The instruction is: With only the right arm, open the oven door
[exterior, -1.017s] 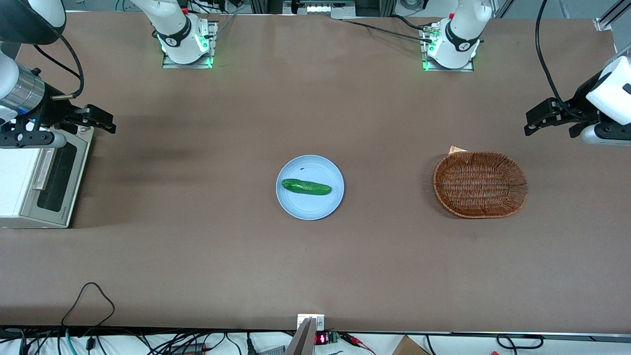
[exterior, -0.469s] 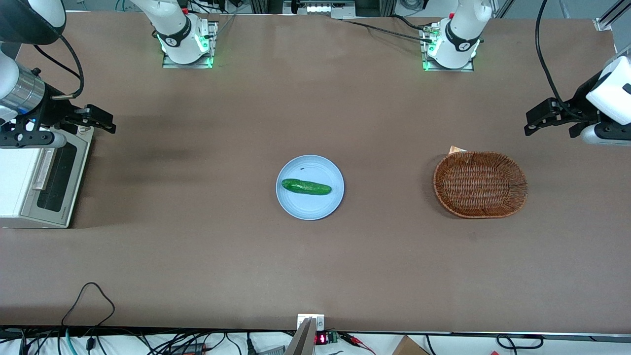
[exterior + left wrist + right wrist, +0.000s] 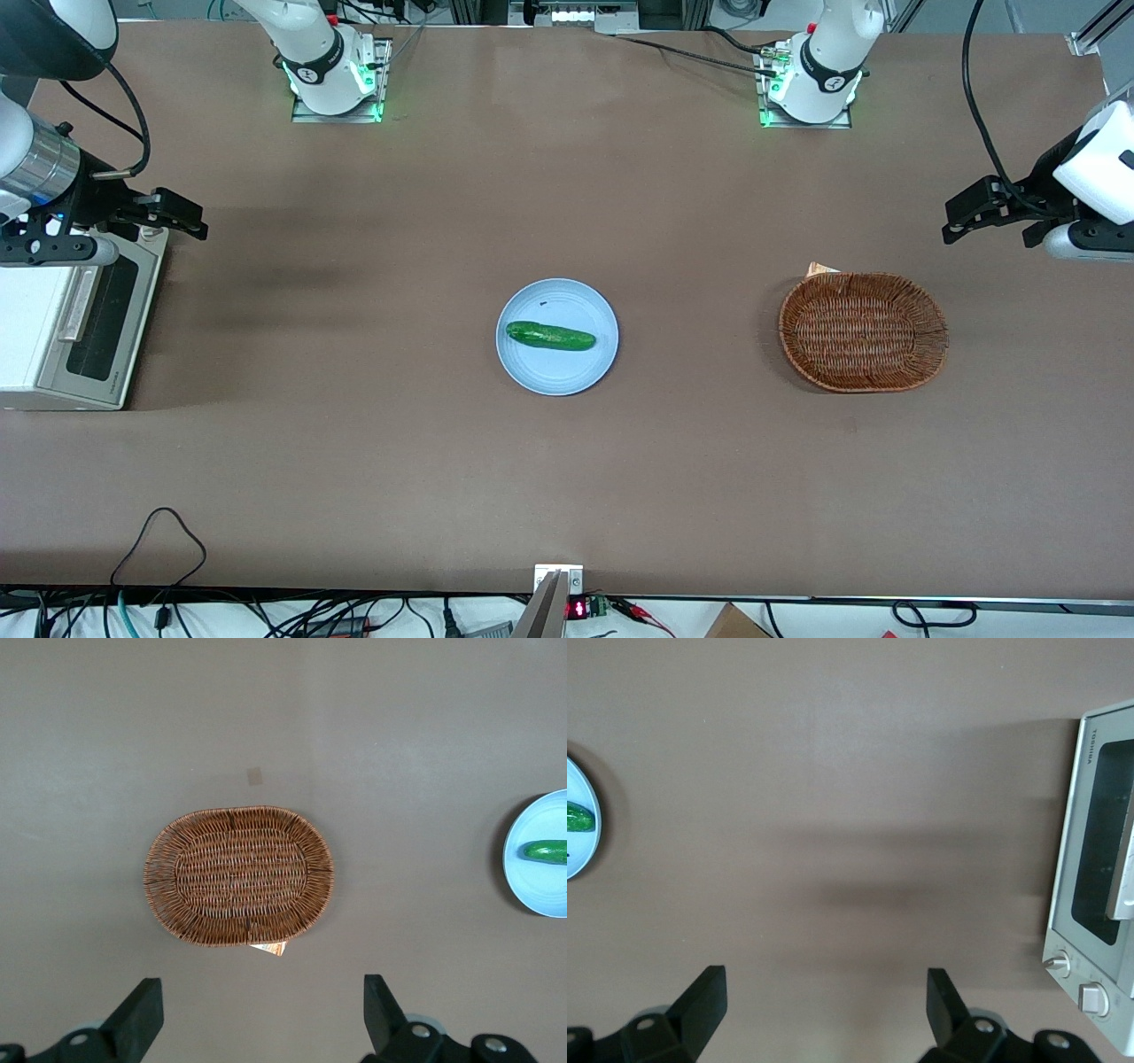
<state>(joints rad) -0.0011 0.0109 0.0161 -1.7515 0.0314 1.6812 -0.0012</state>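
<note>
I see my gripper (image 3: 182, 220) with fingers apart above the table's edge, beside the shut oven door (image 3: 104, 317).

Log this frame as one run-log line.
task: open oven door | oven door: shut | pincer: open, empty, above oven corner farther from camera, off handle | cucumber on plate
</note>
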